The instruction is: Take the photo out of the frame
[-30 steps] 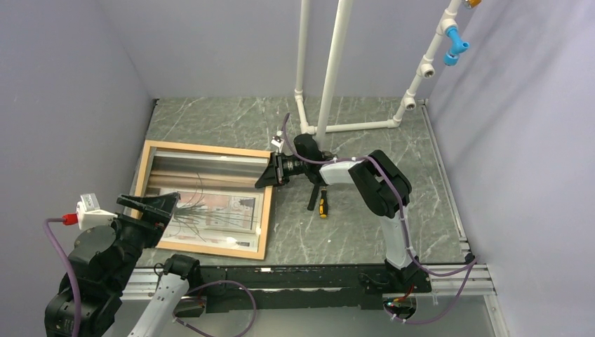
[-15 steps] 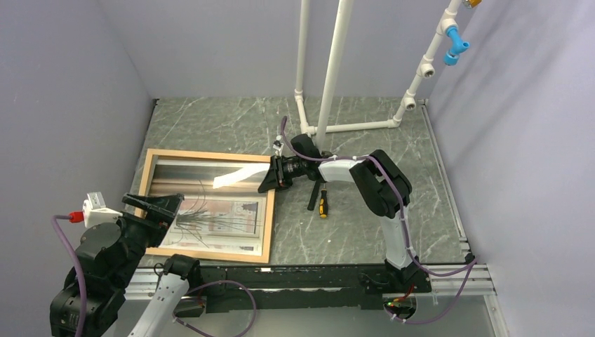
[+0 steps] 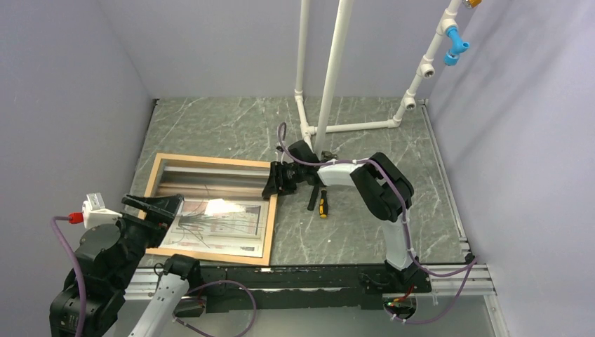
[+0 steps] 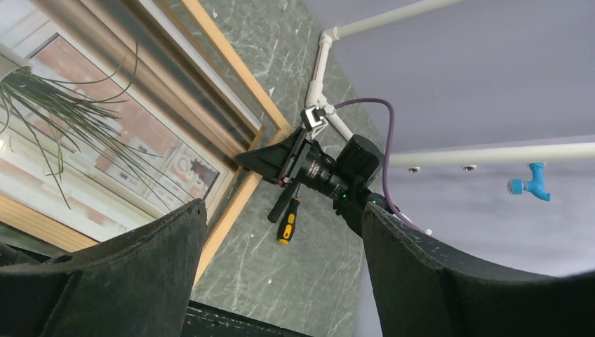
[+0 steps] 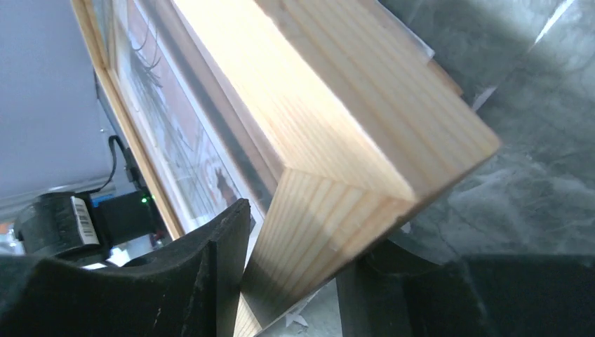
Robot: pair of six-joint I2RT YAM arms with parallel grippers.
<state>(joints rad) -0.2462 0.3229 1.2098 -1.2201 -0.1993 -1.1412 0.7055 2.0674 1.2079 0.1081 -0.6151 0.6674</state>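
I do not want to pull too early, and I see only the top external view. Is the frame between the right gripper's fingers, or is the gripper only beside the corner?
Observer: Between them. In the right wrist view the frame corner sits inside the right gripper, with one finger on each side of the wood.
Operator: Does the inner finger press on the photo?
Observer: I cannot tell. The photo edge runs right beside that finger, close to the wood.
Operator: Does the left gripper hold anything?
Observer: No. The left wrist view shows the left gripper open, with nothing between its fingers.
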